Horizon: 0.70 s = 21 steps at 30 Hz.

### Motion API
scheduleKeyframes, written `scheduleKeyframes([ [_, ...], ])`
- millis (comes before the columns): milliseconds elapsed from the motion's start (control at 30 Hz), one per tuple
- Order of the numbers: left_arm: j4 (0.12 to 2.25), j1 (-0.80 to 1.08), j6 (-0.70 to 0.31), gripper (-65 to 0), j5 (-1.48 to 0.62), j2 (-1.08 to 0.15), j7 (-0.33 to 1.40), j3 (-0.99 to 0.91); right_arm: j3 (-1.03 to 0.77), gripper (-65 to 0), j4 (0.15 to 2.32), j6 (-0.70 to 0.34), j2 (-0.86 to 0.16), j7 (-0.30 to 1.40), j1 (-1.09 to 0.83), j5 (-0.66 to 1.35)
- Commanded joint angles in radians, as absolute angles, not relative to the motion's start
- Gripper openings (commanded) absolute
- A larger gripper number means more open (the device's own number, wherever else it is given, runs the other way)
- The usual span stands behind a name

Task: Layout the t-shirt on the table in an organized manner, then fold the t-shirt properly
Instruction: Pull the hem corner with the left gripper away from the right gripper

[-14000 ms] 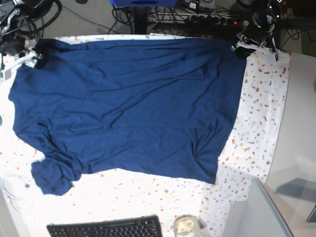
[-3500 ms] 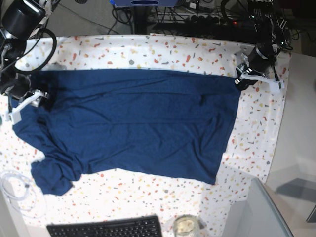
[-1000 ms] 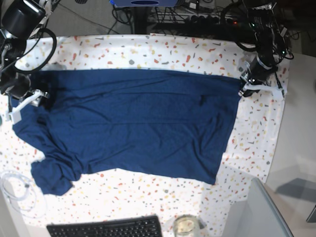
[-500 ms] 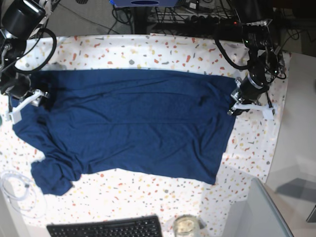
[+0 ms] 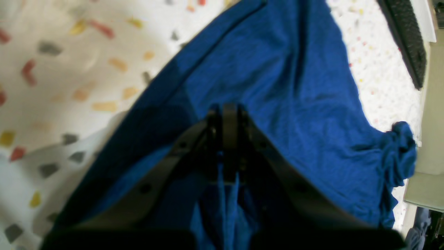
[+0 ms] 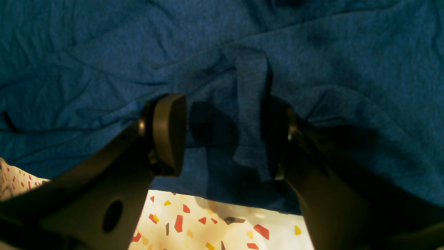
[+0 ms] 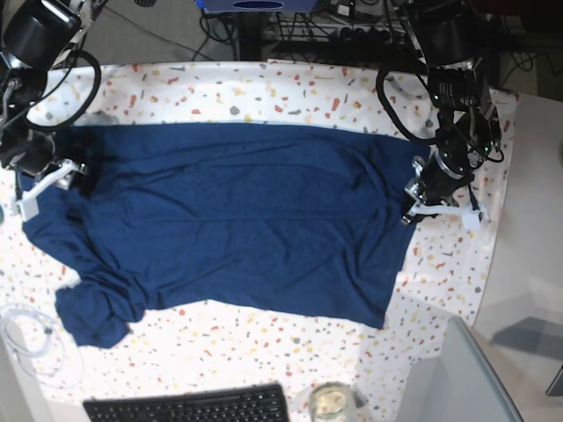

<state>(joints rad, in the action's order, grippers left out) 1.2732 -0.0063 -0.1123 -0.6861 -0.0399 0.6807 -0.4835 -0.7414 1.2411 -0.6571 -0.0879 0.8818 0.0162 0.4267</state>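
The t-shirt [image 7: 220, 220] lies across the middle of the table [image 7: 264, 88], long axis left to right, one sleeve bunched at lower left. At its right hem the left gripper [image 7: 420, 207] is clenched on a pinch of cloth; at the left edge the right gripper [image 7: 46, 183] stands released, jaws apart with cloth lying between them. That lower-left bunch lies nearer the right gripper; keyboard [image 7: 189, 406], jar [image 7: 330, 403] and cable [image 7: 26, 334] crowd the bottom edge.

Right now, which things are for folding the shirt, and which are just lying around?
For the job: the t-shirt, the table, the left tool pinching the shirt, the right tool open above it.

Just lying about: the keyboard, the white cable, the jar.
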Motion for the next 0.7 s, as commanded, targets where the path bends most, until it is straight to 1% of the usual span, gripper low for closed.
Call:
scheduleKeyframes([
  [0,1.291,-0.018,-0.125,-65.0,-0.699,-0.045,0.667,-0.489,-0.740,-32.3,1.254,-0.671,-0.104,0.868,0.028,0.444],
  [133,1.291,-0.018,-0.125,-65.0,-0.699,-0.045,0.665,-0.490,-0.740,-32.3,1.254,-0.671,-0.104,0.868,0.028,0.444],
  [267,1.291,-0.018,-0.125,-45.9,-0.699,-0.044,0.665,-0.490,-0.740,-32.3,1.254,-0.671,-0.104,0.868,0.028,0.444],
  [333,1.296,-0.016,-0.125,-38.2,-0.702,-0.044,0.665,-0.490,-0.740,-32.3,1.254,-0.671,-0.104,0.868,0.028,0.444],
  [400,1.305,-0.007,-0.125,-28.6,-0.704,-0.044,0.665,-0.492,-0.740,-32.3,1.254,-0.671,-0.104,0.868,0.028,0.444],
  [467,1.349,0.004,-0.125,-23.2,-0.705,-0.042,0.665,-0.496,-0.740,-32.3,1.256,-0.671,-0.104,0.868,0.028,0.444],
  [500,1.385,0.031,-0.125,-21.6,-0.705,-0.030,0.665,-0.510,-0.740,-32.3,1.257,-0.671,-0.104,0.868,0.024,0.444],
  [600,1.526,0.119,-0.125,-21.6,-0.705,0.018,0.668,-0.545,-0.740,-32.3,1.262,-0.671,-0.104,0.866,0.013,0.446],
  [667,1.567,0.193,-0.128,-21.6,-0.705,0.027,0.667,-0.559,-0.746,-32.3,1.277,-0.671,-0.104,0.860,-0.002,0.449],
])
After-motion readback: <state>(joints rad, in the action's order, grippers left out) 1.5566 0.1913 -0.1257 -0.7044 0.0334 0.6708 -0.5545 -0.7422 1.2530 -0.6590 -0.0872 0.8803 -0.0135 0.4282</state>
